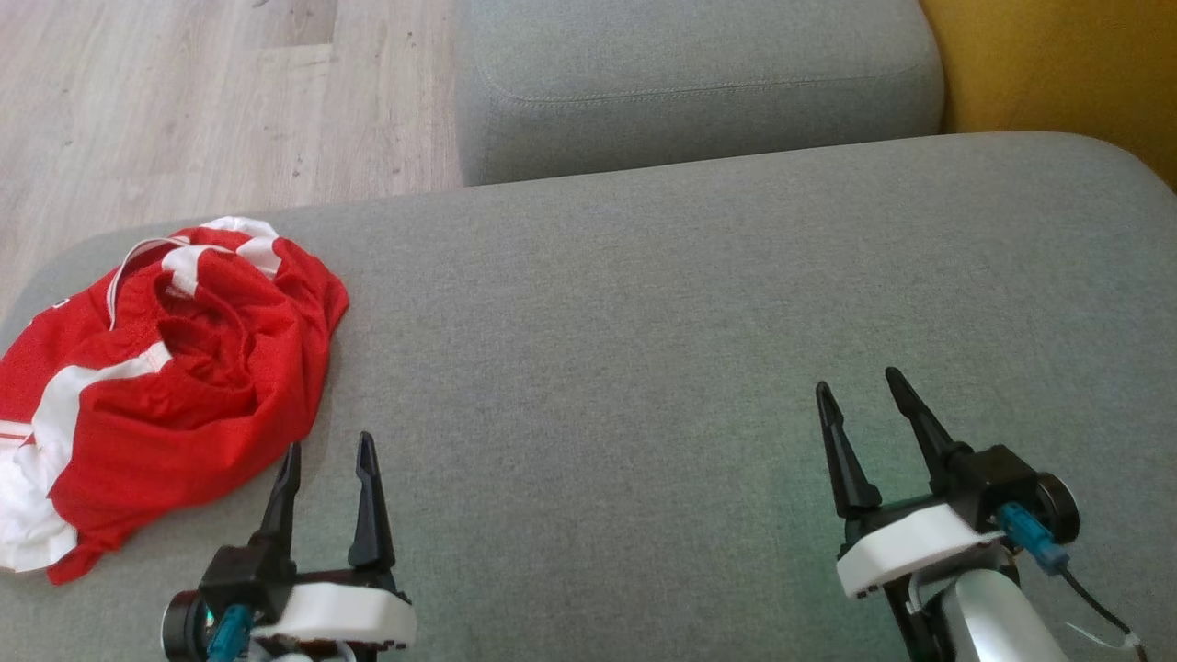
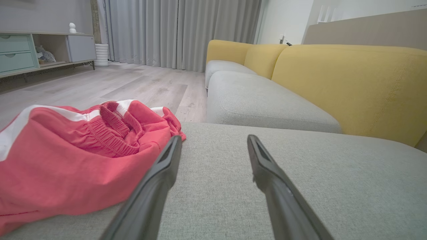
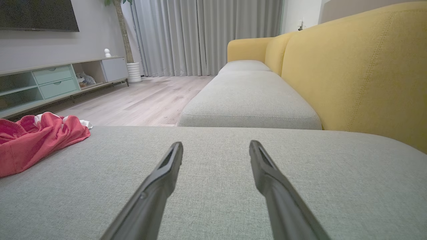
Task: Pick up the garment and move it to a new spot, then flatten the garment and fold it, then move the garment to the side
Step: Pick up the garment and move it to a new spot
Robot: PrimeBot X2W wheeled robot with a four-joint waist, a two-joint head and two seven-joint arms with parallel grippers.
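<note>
The garment (image 1: pixel 165 386) is a red pair of shorts with white stripes, crumpled in a heap at the left end of the grey sofa cushion (image 1: pixel 644 322). It shows in the left wrist view as a red mound (image 2: pixel 76 156) and far left in the right wrist view (image 3: pixel 33 143). My left gripper (image 1: pixel 329 452) is open, low over the cushion, its left fingertip just beside the garment's near right edge. The same gripper (image 2: pixel 214 142) holds nothing between its fingers. My right gripper (image 1: pixel 855 382) is open over bare cushion at the right, far from the garment, also seen empty (image 3: pixel 216 147).
A second grey seat cushion (image 1: pixel 699 83) lies beyond the one I work on. The yellow sofa back (image 1: pixel 1057 74) rises at the right. Wooden floor (image 1: pixel 184 101) lies past the cushion's left and far edges. A low cabinet (image 3: pixel 60 83) and curtains (image 3: pixel 206 36) stand across the room.
</note>
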